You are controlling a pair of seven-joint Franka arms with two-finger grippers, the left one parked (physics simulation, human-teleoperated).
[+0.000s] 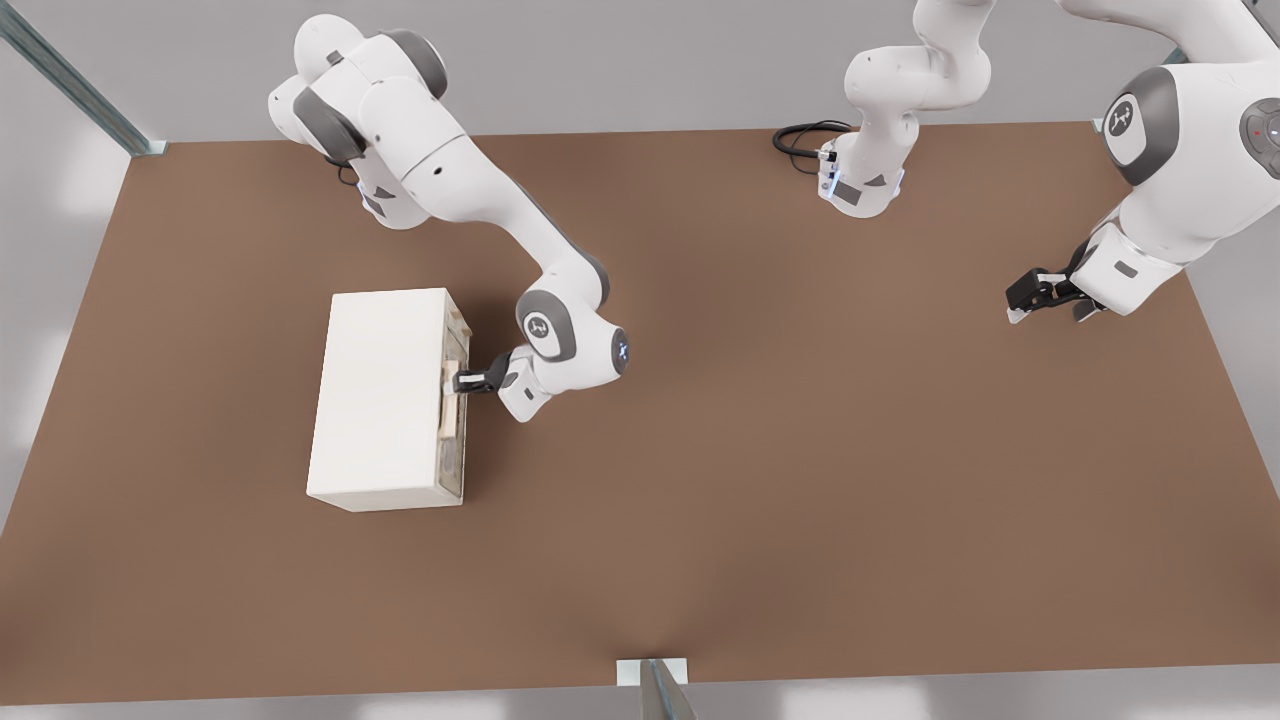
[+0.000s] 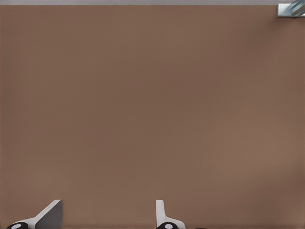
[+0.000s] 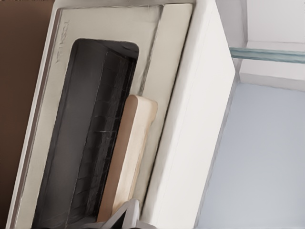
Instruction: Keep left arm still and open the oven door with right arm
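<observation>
Since the oven (image 1: 385, 398) sits on the brown table (image 1: 800, 450) toward the front view's left with its windowed front turned toward the front view's right, everything turns on how the gripper (image 1: 462, 381) meets the handle (image 1: 451, 398) on that face. That handle is a pale tan bar running along the upper edge of the oven door (image 1: 457, 400), its long axis parallel to the door's top edge, so in the front view it stretches from far to near. The right arm (image 1: 470, 200) reaches in from the front view's right, roughly square to the bar, and its gripper lies right at the handle, about midway along it, with the white tips seeming to touch or straddle the bar. Whether the fingers are apart or pressed onto the bar I cannot tell. From the right wrist view the door (image 3: 95, 138) with its dark window looks flush with the oven body, so I judge it not yet opened; the tan handle (image 3: 131, 157) fills the middle of that view, very close ahead. The likely next move is a pull away from the oven, toward the front view's right and downward, swinging the door about its lower edge.
</observation>
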